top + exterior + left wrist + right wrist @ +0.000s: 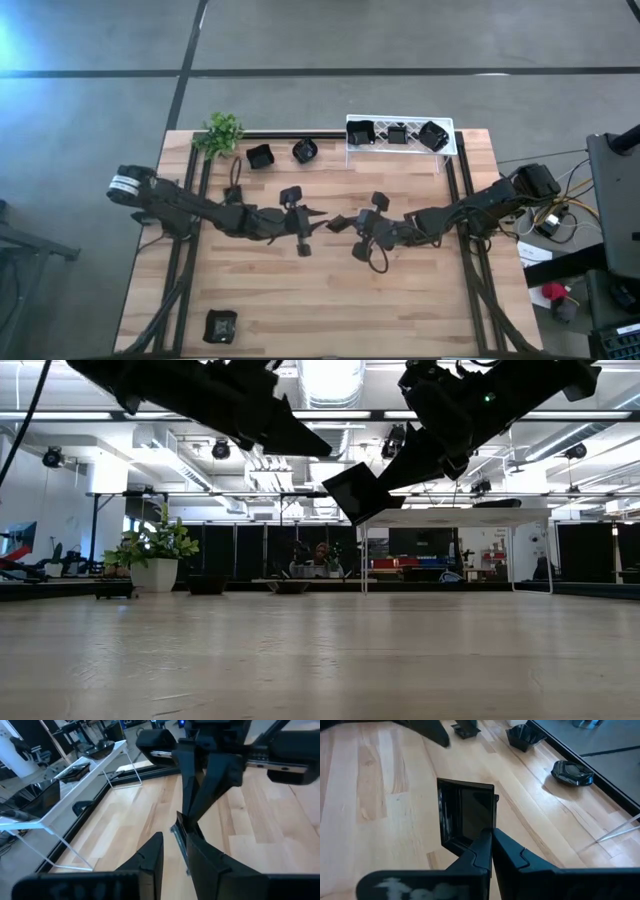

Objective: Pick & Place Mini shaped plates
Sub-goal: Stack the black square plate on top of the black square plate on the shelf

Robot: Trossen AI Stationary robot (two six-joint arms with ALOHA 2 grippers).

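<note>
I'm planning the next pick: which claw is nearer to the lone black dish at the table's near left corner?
Left. The left claw is mid-table, diagonally up-right of the lone black dish. The right claw, holding a square black plate, is just beyond, slightly farther.

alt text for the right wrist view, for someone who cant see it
The right pincer is shut on the rim of a square black plate, holding it on edge above the wooden table. Beyond it, three more small dark plates sit on the wood near the table's far edge.
</note>
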